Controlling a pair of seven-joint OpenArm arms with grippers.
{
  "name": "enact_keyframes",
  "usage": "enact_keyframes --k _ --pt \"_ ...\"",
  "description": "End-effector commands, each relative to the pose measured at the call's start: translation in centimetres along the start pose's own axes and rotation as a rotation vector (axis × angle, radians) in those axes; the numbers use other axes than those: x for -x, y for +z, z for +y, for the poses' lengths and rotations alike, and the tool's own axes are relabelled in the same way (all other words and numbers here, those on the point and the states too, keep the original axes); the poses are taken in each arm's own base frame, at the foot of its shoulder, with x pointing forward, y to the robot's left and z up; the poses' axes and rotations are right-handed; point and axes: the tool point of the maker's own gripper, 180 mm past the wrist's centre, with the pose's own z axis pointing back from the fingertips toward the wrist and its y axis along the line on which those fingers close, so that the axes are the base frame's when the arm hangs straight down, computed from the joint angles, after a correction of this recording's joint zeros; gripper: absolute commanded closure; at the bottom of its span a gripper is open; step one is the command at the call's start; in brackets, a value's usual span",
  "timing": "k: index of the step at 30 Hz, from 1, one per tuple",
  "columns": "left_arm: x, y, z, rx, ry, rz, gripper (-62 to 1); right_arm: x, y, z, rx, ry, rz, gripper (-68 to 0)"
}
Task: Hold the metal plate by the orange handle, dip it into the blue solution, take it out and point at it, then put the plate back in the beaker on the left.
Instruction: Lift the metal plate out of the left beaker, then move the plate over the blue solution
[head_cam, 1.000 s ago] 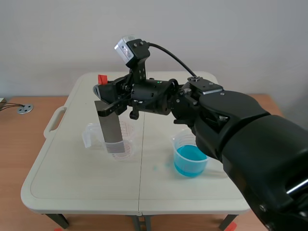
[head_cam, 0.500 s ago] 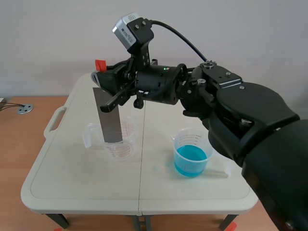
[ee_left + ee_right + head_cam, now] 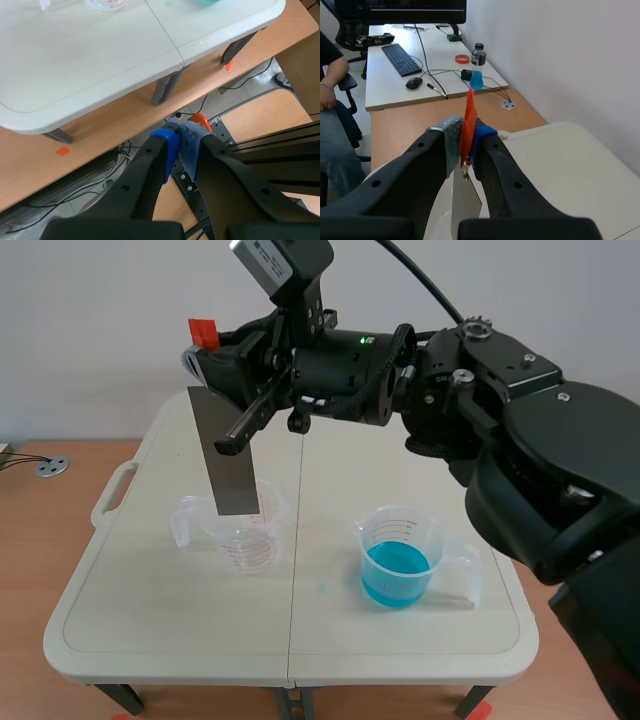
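- Step in hand, as judged: carry the plate [image 3: 230, 455] from the clear beaker [image 3: 245, 535] across to the solution [image 3: 397, 575].
- The plate hangs near upright over the clear beaker, with its lower edge about level with the rim. Cannot tell if it is clear of the rim.
- Raise it a touch more before going sideways, or a catch could tip the beaker.
- Centre it over the blue beaker [image 3: 425, 530], then lower it straight so the edges miss the wall.
- Go slowly. The handle [image 3: 469, 120] is a thin tab, so the plate may swing.
- Right gripper [image 3: 465, 132]: fingers narrow, pads clamped on both faces of the handle.
- Left gripper [image 3: 182, 145]: fingers together with nothing between, off the table [image 3: 100, 65] and over the floor.
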Motion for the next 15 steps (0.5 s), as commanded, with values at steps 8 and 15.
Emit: enact_keyframes --k 8,15 --pt "-0.4 0.0 -0.1 0.003 0.007 -0.017 -2.1 -4.4 2.1 -0.5 0.029 0.108 -0.069 -1.3" --pt "-0.2 0.0 -0.1 0.003 0.007 -0.007 -2.1 -5.9 4.3 -0.4 0.080 0.152 -0.076 -1.3"
